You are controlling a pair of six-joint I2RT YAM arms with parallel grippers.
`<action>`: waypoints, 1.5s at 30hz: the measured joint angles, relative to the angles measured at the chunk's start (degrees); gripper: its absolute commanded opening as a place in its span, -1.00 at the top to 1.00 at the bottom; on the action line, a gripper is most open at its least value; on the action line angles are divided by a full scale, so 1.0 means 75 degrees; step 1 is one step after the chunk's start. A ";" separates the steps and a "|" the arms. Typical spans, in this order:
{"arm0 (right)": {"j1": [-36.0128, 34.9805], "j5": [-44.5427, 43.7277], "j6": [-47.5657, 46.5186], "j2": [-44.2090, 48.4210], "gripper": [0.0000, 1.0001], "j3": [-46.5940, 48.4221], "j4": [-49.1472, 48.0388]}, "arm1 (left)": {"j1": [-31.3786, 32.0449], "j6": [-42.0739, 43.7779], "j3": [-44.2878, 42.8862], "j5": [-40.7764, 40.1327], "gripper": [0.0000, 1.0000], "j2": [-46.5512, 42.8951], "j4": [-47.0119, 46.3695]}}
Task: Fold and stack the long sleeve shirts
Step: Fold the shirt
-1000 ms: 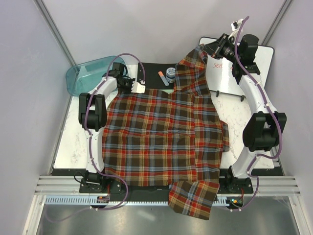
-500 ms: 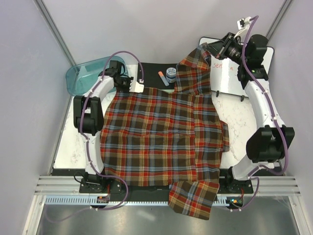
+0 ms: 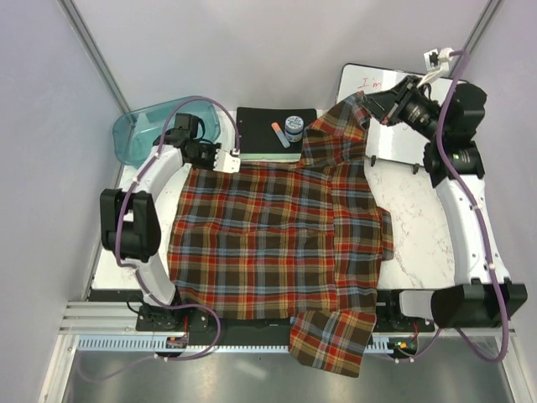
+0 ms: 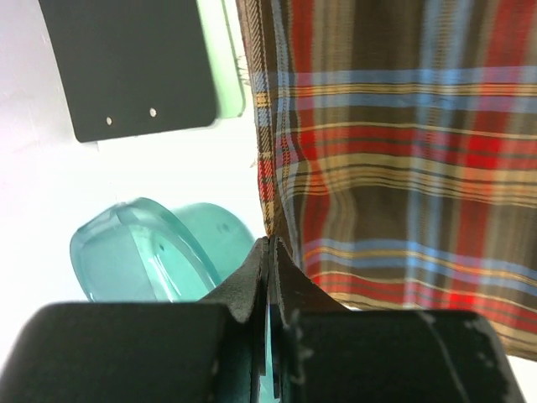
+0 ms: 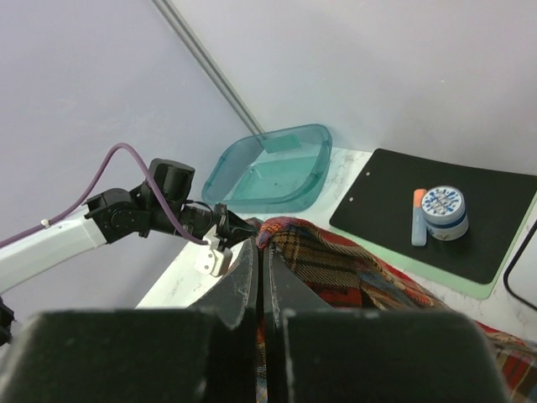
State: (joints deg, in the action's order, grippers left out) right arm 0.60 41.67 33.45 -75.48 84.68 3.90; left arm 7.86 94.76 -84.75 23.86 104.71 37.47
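A: Since both grippers are clamped on cloth, what are they after?

B: My guess is a spread. The shirt [image 3: 285,243] lies open across the table [image 3: 411,218], with one end hanging over the near edge. The left gripper [image 3: 225,158] is fully closed on the far left corner, low, near the tray [image 3: 155,126]. The right gripper [image 3: 371,102] is also fully closed, pinching the far right part, which rises off the table in a peak.

A: Why hold opposite corners?

B: Pulling apart probably takes the slack out of the far edge, so a fold can start from flat cloth. The raised side still looks bunched.

A: And against a second ago?

B: Both arms have swung outward. The left gripper sits further left, and the shirt's left side reaches wider. The right gripper has gone up and right, baring more of the whiteboard [image 3: 390,143]. The pad [image 3: 256,126] now shows more fully.
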 measured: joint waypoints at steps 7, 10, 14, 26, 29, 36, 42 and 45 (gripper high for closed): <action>0.0000 -0.0047 0.0067 0.1792 1.00 -0.0874 0.0679 | 0.0000 -0.0003 0.1142 -0.0029 0.96 -0.1195 0.0012; 0.0000 -0.0079 0.0114 0.2579 1.00 -0.1183 0.1052 | 0.0000 -0.0003 0.1623 -0.0032 0.96 -0.1714 0.0017; 0.0000 -0.0085 0.0198 0.3614 1.00 -0.1641 0.1649 | 0.0000 -0.0006 0.2194 -0.0032 0.96 -0.2401 0.0017; 0.0000 -0.0131 -0.0373 0.5773 1.00 -0.2393 0.3905 | 0.0157 -0.0017 0.4083 -0.0041 0.96 -0.3847 0.0181; -0.0003 -0.0134 -0.0498 0.5919 1.00 -0.2789 0.4240 | 0.0274 -0.0055 0.4436 -0.0131 0.96 -0.3847 0.0195; -0.0003 -0.0198 -0.0676 0.5639 1.00 -0.3456 0.4462 | 0.0370 -0.0297 0.4843 -0.0344 0.96 -0.3587 0.0236; -0.0003 -0.0385 -0.0866 0.5170 1.00 -0.3448 0.4380 | 0.0393 -0.0597 0.4852 -0.0379 0.97 -0.3404 0.0224; 0.0000 -0.0542 -0.1052 0.4876 1.00 -0.3168 0.4386 | 0.0472 -0.0778 0.4841 -0.0391 0.97 -0.3404 0.0262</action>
State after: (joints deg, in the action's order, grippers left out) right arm 0.60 37.60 25.56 -38.92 60.93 36.80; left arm 11.40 88.92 -48.45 20.93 79.18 39.44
